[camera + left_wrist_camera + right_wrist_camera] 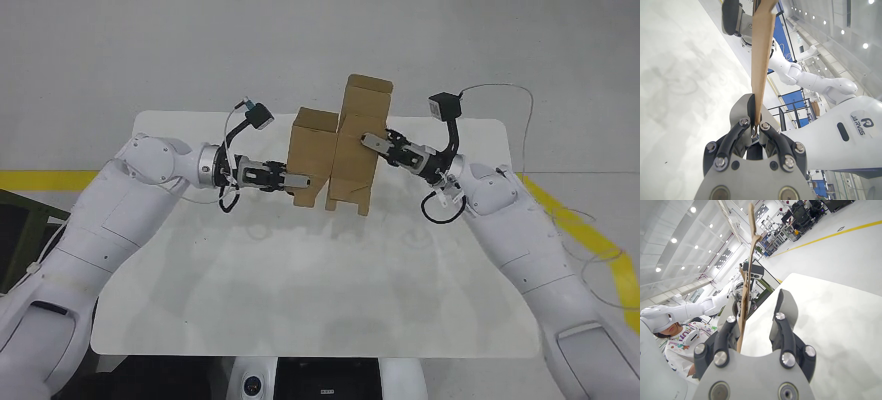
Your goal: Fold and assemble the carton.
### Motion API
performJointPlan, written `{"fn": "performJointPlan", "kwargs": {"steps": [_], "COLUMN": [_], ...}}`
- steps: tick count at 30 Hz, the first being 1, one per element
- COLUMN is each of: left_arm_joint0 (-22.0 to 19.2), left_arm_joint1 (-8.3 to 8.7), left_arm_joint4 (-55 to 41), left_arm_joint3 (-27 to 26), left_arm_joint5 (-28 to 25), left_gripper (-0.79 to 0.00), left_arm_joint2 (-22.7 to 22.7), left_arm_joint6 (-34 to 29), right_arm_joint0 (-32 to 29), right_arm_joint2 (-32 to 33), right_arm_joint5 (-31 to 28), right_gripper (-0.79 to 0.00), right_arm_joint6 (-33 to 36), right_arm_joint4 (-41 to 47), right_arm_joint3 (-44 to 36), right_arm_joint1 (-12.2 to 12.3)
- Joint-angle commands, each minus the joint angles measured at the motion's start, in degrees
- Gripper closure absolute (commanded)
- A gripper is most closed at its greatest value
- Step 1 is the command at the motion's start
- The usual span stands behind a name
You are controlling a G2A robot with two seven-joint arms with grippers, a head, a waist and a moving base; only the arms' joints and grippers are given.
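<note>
Carton (338,150) is held roughly flat over the far half of the bench (300,290), an edge clamped tight in the fingers of the left gripper (755,113). The right gripper (757,303) straddles the opposite side with its fingers apart, the board leaning on just one of them (728,311). With a single pinch carrying it, the unassembled carton may swing or slip free. A crooked close by the right gripper could crease a panel off its fold line.

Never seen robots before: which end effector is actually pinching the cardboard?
The left end effector: shut on the carton edge; the right end effector stands open.
</note>
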Motion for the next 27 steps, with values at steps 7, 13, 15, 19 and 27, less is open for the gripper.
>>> {"fn": "performJointPlan", "kwargs": {"steps": [7, 13, 15, 19, 27], "left_arm_joint0": [-1.2, -3.3, -4.1, -4.8, -5.0], "left_arm_joint1": [0.63, 0.85, 0.94, 1.12, 1.46], "left_arm_joint4": [-1.2, 1.1, 2.2, 4.7, 1.9], "left_arm_joint3": [-0.2, -1.4, -1.6, -2.6, -4.2], "left_arm_joint5": [7.3, 11.0, 12.2, 14.3, 17.3], "left_gripper": [0.0, 0.0, 0.0, 0.0, 0.0], "left_arm_joint2": [-1.0, -0.8, -0.5, 1.0, 5.0], "left_arm_joint6": [-7.2, -11.0, -12.2, -14.3, -17.3], "right_arm_joint0": [0.7, -0.3, -1.2, -2.7, -3.7], "right_arm_joint2": [5.0, 7.7, 7.6, 6.2, 2.8], "right_arm_joint5": [1.6, 6.0, 7.4, 9.1, 8.7], "right_gripper": [-0.785, -0.785, -0.785, -0.785, -0.785], "right_arm_joint6": [13.8, 22.9, 24.3, 25.9, 25.6], "right_arm_joint4": [-0.6, -0.7, -0.3, 1.4, 3.5], "right_arm_joint3": [-1.1, -3.0, -4.2, -6.3, -6.7], "right_arm_joint1": [2.7, 5.0, 5.7, 6.9, 8.8]}}
